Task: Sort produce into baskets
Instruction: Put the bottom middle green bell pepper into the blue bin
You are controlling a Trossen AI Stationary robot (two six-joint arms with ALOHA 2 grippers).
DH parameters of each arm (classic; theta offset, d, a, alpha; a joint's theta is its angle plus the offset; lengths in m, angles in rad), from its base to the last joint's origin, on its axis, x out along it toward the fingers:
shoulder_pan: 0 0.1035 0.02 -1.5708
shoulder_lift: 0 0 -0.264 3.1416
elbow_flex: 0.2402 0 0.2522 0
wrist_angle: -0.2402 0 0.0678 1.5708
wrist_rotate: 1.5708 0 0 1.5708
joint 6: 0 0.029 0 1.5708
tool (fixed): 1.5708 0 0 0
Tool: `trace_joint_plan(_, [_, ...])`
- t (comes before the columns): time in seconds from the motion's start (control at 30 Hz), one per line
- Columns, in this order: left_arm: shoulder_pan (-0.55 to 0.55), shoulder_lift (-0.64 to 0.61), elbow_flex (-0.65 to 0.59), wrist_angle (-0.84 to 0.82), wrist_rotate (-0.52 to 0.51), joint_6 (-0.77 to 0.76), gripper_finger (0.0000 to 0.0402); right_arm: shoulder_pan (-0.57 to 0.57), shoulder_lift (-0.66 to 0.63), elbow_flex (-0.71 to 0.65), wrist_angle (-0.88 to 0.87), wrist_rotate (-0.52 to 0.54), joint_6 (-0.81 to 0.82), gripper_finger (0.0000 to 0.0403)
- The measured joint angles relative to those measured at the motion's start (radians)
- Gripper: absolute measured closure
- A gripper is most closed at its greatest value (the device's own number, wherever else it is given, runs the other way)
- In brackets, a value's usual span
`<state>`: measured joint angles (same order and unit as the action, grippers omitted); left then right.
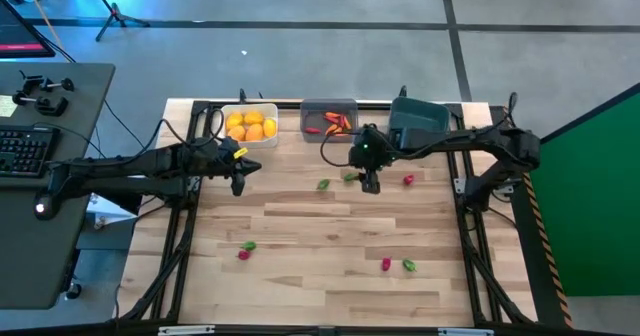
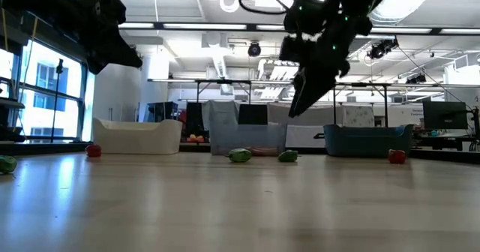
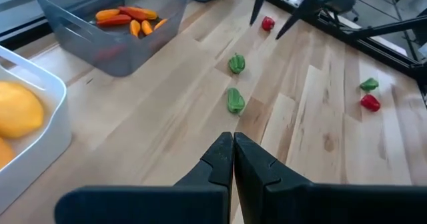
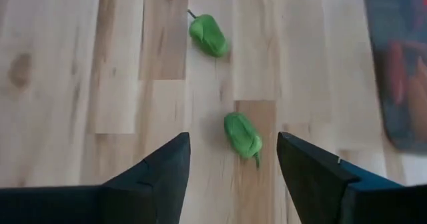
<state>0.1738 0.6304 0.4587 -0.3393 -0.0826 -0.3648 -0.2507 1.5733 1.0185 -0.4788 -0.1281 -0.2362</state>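
Produce lies loose across our worktop (image 1: 330,226): green pepper (image 4: 243,134) sits below our spread-fingered, empty right gripper (image 1: 370,184). Left gripper (image 1: 238,186) hangs clenched. Along the far edge, white bin (image 1: 250,124) holds orange fruits, grey bin (image 1: 329,119) chili peppers, teal bin (image 1: 418,121) beside.

Two dark jointed arms, black cables looped alongside; yellow tag near left hand (image 1: 238,183); green light glowing above right hand (image 1: 370,184).

Green and red produce (image 1: 324,184) lies scattered before three baskets (image 1: 330,119).
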Motion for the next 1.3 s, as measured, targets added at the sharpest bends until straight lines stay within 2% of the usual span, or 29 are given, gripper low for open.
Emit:
trace_joint_plan(0.13, [0.000, 0.000, 0.000, 0.000, 0.001, 0.000, 0.0401, -0.015, 0.072, -0.017, 0.042, -0.022, -0.066, 0.0187])
trace_joint_plan(0.37, [0.000, 0.000, 0.000, -0.008, 0.002, -0.013, 0.0401, -0.042, 0.224, 0.063, 0.050, -0.022, -0.129, 0.0187])
trace_joint_plan(0.63, [0.000, 0.000, 0.000, -0.010, 0.011, -0.044, 0.0401, -0.057, 0.260, 0.059, 0.032, -0.093, -0.147, 0.0192])
trace_joint_plan(0.8, [0.000, 0.000, 0.000, -0.030, 0.011, -0.034, 0.0401, -0.057, 0.260, 0.051, 0.023, -0.104, -0.139, 0.0242])
trace_joint_plan(1.07, [0.000, 0.000, 0.000, -0.047, 0.002, -0.024, 0.0401, -0.065, 0.246, 0.086, -0.006, -0.104, -0.048, 0.0388])
trace_joint_plan(1.17, [0.000, 0.000, 0.000, -0.046, -0.005, -0.015, 0.0401, -0.078, 0.211, 0.134, -0.062, -0.079, -0.001, 0.0385])
trace_joint_plan(1.3, [0.000, 0.000, 0.000, -0.046, -0.005, -0.047, 0.0401, -0.129, 0.170, 0.237, -0.242, 0.084, 0.135, 0.0376])
